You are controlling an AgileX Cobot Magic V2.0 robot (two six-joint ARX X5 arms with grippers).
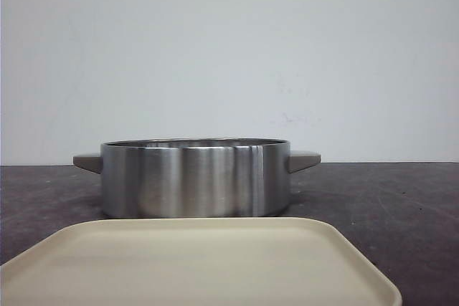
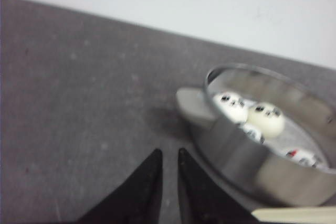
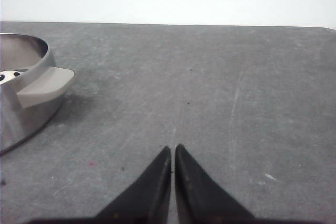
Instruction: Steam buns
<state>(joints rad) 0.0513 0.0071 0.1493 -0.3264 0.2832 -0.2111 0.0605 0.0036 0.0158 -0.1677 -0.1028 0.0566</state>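
Steel pot (image 1: 195, 178): low, round, brushed metal, a grey handle on each side; stands on the dark table (image 1: 387, 198) at 12 o'clock from the tray, just behind it.

Tray (image 1: 201, 263): cream, square with rounded corners, nearest the viewer; its top is bare.

Buns (image 2: 248, 111): white, glossy, black panda faces, all lying inside the pot. The left wrist view shows two plainly, side by side, with parts of two more lower in the pot; that view is blurred, so the count of four is probable rather than sure. The pot wall hides them from the front.

Left gripper (image 2: 169, 156): black fingers nearly together, a narrow gap between the tips, nothing held; it is above bare table beside the pot's handle (image 2: 191, 106).

Right gripper (image 3: 172, 151): fingertips closed to touching, nothing held; it is over bare table, with the pot's other handle (image 3: 44, 86) off at about 10 o'clock.
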